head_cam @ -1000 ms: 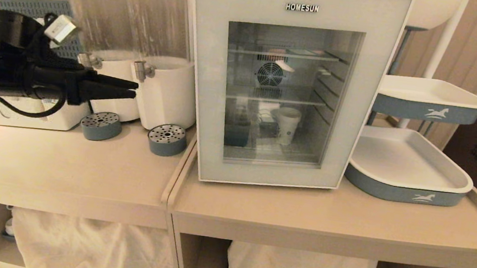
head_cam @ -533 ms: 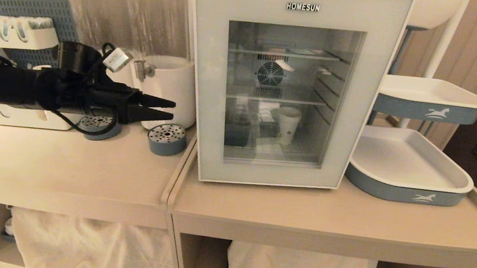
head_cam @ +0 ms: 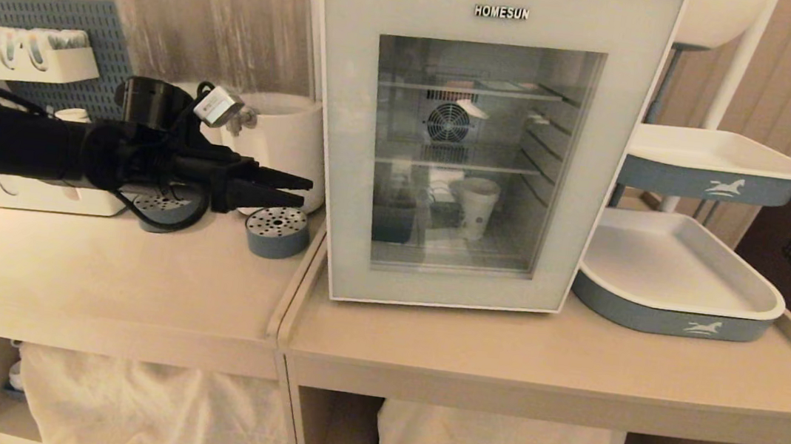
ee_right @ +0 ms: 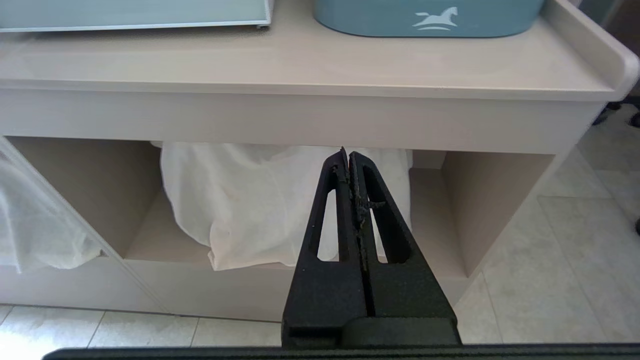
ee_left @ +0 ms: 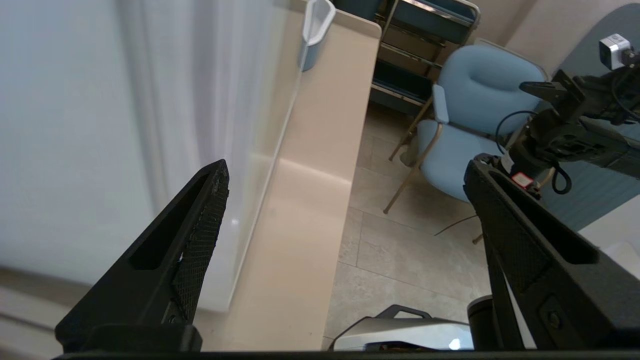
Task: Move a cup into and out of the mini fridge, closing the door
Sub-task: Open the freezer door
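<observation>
Cup first: it stands upright on the bottom wire shelf inside the mini fridge, seen through the glass, a little right of the shelf's middle and below the rear fan. Nothing touches it. The door is fully shut in front of it, so the cup is sealed in, and by my reading the task is at the point where the door must be opened again to take the cup out.

What has changed over the last second is on the fridge's left side. The left gripper has travelled from well off to the left, in front of the white drink dispensers, across the counter toward the fridge, and now its tips sit just beside the door's left edge, not yet touching as far as the head view shows. Its fingers have also spread a little wider on the way and stand well apart, holding nothing; the left wrist view shows the white fridge side close by one fingertip. That suggests it is lining up to catch the door's edge.

Relative to the fridge, the cup is inside behind glass and the left gripper outside at the left edge, door between them.

The right gripper hangs parked low before the counter's shelf, fingers pressed together and empty.
</observation>
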Tool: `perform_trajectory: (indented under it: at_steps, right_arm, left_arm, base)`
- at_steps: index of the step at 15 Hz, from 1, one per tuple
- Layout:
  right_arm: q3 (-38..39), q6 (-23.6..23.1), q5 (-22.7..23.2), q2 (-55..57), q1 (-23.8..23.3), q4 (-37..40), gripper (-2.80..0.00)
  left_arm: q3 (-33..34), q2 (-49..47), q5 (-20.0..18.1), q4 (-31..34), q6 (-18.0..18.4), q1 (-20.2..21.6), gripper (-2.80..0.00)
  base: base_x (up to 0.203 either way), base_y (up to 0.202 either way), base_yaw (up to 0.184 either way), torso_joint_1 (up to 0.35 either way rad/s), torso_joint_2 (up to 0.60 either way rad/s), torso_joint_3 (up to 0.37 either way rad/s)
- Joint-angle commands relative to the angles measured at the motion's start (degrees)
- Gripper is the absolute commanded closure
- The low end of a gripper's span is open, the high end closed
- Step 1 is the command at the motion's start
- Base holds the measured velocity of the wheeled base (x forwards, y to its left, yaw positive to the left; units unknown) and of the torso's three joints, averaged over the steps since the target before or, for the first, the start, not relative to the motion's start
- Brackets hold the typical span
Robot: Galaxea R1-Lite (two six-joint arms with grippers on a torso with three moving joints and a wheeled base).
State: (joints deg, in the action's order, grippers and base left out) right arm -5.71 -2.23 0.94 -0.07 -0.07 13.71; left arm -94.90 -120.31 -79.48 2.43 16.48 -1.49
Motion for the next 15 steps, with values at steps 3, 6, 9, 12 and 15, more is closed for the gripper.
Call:
perform_trajectory:
  at_steps: [3,6,9,12,15]
  right_arm:
    - [0.0,0.0,0.0,0.2,0.0,0.1,0.0]
    - [0.0,-0.1,0.0,0.2,0.0,0.1,0.0]
    - [0.0,0.0,0.0,0.1,0.0,0.1,0.0]
    - [0.0,-0.1,0.0,0.1,0.0,0.1,0.0]
    - [0.0,-0.1,0.0,0.1,0.0,0.1,0.0]
  left_arm:
    - [0.1,-0.4,-0.2,-3.2,0.1,-1.8,-2.8]
    - [-1.2,-1.3,0.3,-4.0,0.0,-2.4,-2.8]
    - [-1.6,-1.6,0.9,-5.1,-0.1,-3.3,-2.8]
    - [-1.9,-1.8,1.6,-5.4,-0.1,-3.8,-2.8]
    - [-2.3,-2.4,1.7,-5.3,-0.5,-4.0,-2.8]
  base:
    - [0.0,0.0,0.0,0.0,0.0,0.0]
    - [0.0,0.0,0.0,0.0,0.0,0.0]
    - [0.0,0.0,0.0,0.0,0.0,0.0]
    - [0.0,0.0,0.0,0.0,0.0,0.0]
    - [0.0,0.0,0.0,0.0,0.0,0.0]
